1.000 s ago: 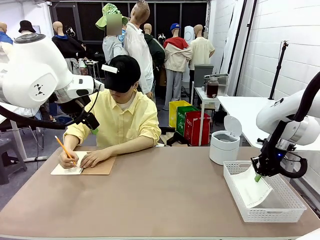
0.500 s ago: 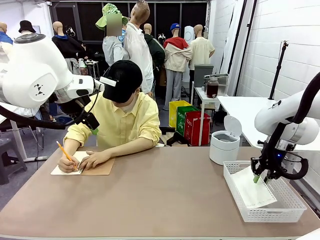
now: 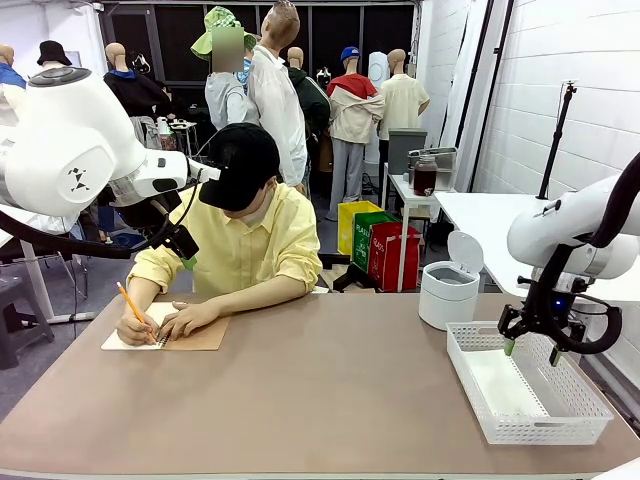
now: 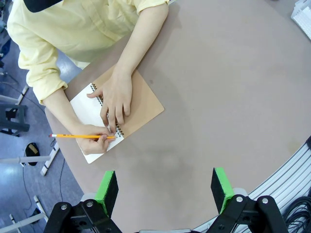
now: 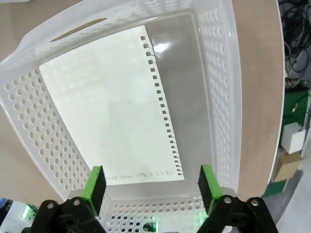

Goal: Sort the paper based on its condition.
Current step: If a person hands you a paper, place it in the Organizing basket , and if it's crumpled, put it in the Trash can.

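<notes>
One sheet of paper [image 5: 112, 102], white with a row of punched holes along one edge, lies flat on the floor of the white perforated basket [image 5: 218, 73]. My right gripper [image 5: 150, 187] hangs open just above it with nothing between its green pads. From the front the same paper [image 3: 500, 385] rests in the basket [image 3: 560, 432] at the table's right, under the right gripper [image 3: 530, 346]. High over the left half of the table, my left gripper [image 4: 164, 189] stands open and holds nothing.
A person in a yellow shirt writes with a pencil [image 4: 80, 136] in a spiral notebook [image 4: 141, 104] at the far left of the table. A small white lidded bin [image 3: 447, 290] stands behind the basket. The brown tabletop [image 3: 320, 390] lies bare in the middle.
My right gripper opened and let go of the sheet, which dropped from a tilted hang to lie flat in the basket. The gripper rose a little. The person kept writing.
</notes>
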### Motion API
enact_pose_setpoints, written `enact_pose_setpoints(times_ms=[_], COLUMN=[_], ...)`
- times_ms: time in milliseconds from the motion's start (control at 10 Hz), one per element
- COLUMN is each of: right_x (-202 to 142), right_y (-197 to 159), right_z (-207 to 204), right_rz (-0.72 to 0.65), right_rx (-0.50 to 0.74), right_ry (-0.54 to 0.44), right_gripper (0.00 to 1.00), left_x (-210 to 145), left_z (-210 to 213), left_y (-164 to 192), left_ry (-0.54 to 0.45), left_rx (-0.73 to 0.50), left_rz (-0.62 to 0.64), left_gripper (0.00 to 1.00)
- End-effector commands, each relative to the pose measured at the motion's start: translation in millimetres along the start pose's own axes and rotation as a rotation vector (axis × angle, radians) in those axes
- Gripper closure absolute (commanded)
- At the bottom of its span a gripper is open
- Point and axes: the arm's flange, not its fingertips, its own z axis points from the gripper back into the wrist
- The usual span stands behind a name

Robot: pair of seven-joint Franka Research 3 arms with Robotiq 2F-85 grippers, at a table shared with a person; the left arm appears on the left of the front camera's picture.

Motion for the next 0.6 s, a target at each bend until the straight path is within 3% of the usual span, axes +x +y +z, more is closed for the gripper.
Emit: enact_pose_setpoints(times_ms=[0, 100, 200, 500], right_x=[-1.2, 0.2, -0.7, -0.7], right_y=[6.0, 9.0, 1.7, 1.7], right_z=[12.8, 15.5, 4.9, 4.9], right_rz=[-0.038, -0.059, -0.008, -0.008], right_rx=[-0.054, -0.050, -0.011, -0.011], right_ry=[-0.005, -0.063, -0.007, -0.007], right_gripper=[0.00, 0.00, 0.00, 0.00], left_x=[-0.1, -0.1, -0.1, -0.1], left_z=[0.6, 0.6, 0.6, 0.6], left_y=[0.9, 0.9, 0.9, 0.9], left_ry=[-0.005, -0.005, -0.005, -0.005], left_rx=[0.000, 0.000, 0.000, 0.000], left_rz=[0.002, 0.002, 0.002, 0.002], left_gripper=[0.00, 0.00, 0.00, 0.00])
